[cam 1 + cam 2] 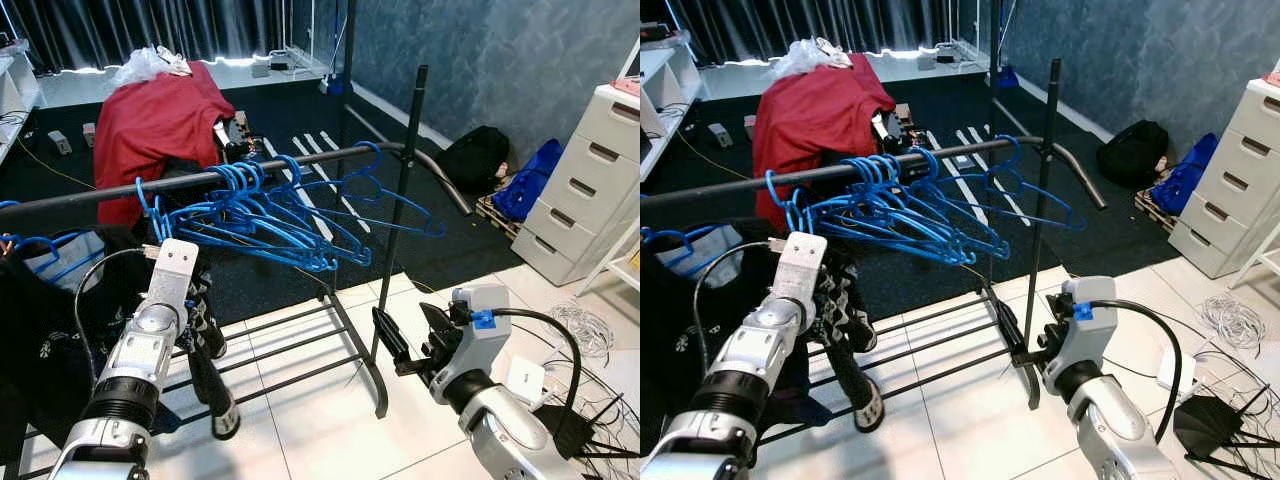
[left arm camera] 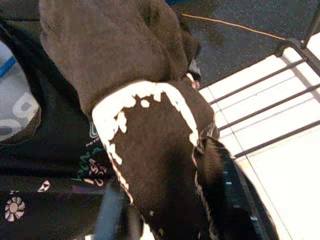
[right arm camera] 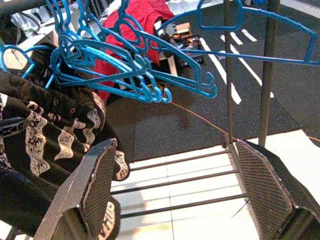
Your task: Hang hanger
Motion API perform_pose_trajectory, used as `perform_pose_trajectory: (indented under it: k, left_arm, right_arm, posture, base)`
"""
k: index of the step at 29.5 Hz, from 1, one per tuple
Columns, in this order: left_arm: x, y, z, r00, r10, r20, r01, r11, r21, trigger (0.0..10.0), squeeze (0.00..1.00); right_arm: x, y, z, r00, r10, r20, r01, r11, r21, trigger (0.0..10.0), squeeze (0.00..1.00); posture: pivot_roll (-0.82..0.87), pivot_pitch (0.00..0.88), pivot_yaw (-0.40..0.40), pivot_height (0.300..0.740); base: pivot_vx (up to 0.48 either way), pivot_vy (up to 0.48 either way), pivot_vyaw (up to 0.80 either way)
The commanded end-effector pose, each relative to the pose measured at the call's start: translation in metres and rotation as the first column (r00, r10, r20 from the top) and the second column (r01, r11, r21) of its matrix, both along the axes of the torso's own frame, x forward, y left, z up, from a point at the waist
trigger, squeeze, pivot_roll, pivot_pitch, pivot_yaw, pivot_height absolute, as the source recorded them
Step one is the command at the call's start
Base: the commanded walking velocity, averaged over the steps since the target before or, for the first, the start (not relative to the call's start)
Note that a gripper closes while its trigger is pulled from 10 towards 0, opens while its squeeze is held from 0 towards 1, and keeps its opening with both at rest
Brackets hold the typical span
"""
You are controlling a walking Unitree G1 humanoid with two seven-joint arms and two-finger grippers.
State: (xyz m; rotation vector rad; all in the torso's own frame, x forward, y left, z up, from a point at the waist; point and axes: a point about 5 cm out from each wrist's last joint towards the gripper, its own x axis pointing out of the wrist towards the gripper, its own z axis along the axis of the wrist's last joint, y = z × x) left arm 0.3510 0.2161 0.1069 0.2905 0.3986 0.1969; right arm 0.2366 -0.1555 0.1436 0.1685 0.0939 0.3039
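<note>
My right hand (image 1: 412, 340) is spread wide with nothing in it, low beside the rack's upright post (image 1: 400, 210). My left hand (image 1: 205, 330) is buried in dark clothing (image 2: 150, 150); I cannot tell its grip. Blue hangers (image 1: 270, 215) hang bunched on the rail (image 1: 120, 192) above.

Hangers (image 1: 270, 215) hang bunched on the rail (image 1: 120, 192), garments (image 1: 40, 330) to their left, drawers (image 1: 585, 185) far right.

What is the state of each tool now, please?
Left tool: closed on a black garment with white print.
Right tool: open, holding nothing, near the rack's upright pole.
</note>
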Motion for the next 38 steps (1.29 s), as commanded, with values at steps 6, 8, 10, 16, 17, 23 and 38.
perform_pose_trajectory:
  k: [6,8,10,16,17,23,38]
  left_arm:
    - [0.003,0.007,0.005,0.997,0.052,0.053,-0.052,0.999,-0.003,0.0,0.0]
    - [0.002,0.014,0.015,0.987,0.101,0.127,-0.1,0.995,-0.019,0.0,0.0]
    - [-0.001,0.018,0.022,0.976,0.133,0.172,-0.128,0.991,-0.041,0.0,0.0]
    - [-0.021,0.029,0.037,0.937,0.219,0.273,-0.204,0.975,-0.082,0.0,0.0]
    - [-0.021,0.029,0.037,0.937,0.219,0.273,-0.204,0.975,-0.082,0.0,0.0]
    - [-0.06,0.044,0.053,0.857,0.325,0.399,-0.283,0.945,-0.162,0.0,0.0]
    - [-0.129,0.019,0.033,0.923,0.14,0.358,-0.113,0.989,-0.094,0.0,0.0]
  right_arm:
    - [0.0,0.0,-0.002,1.0,0.003,-0.017,-0.003,1.0,-0.011,10.0,0.0]
    - [0.0,0.0,-0.001,1.0,0.003,-0.016,-0.003,1.0,-0.011,10.0,0.0]
    - [0.0,0.0,-0.001,1.0,0.002,-0.016,-0.003,1.0,-0.01,10.0,0.0]
    - [0.0,0.0,-0.001,1.0,0.003,-0.018,-0.003,1.0,-0.005,10.0,0.0]
    - [0.0,0.0,-0.001,1.0,0.003,-0.018,-0.003,1.0,-0.005,10.0,0.0]
    - [0.0,0.001,-0.002,1.0,0.014,-0.023,-0.014,1.0,0.002,10.0,0.0]
    - [0.003,0.002,-0.004,0.997,0.067,-0.042,-0.067,0.998,0.004,10.0,0.0]
  posture:
    - [-0.11,0.0,-0.002,0.74]
    - [-0.11,0.001,-0.001,0.74]
    - [-0.11,0.001,-0.001,0.74]
    - [-0.1,0.013,0.001,0.74]
    - [-0.1,0.013,0.001,0.74]
    - [-0.07,0.017,-0.006,0.74]
    - [-0.03,0.02,-0.015,0.74]
  base:
    - [0.0,0.0,0.0]
    - [0.0,0.0,0.0]
    - [0.0,0.0,0.0]
    - [0.0,0.0,0.0]
    - [0.0,0.0,0.0]
    - [0.0,0.0,0.0]
    - [0.0,0.0,0.0]
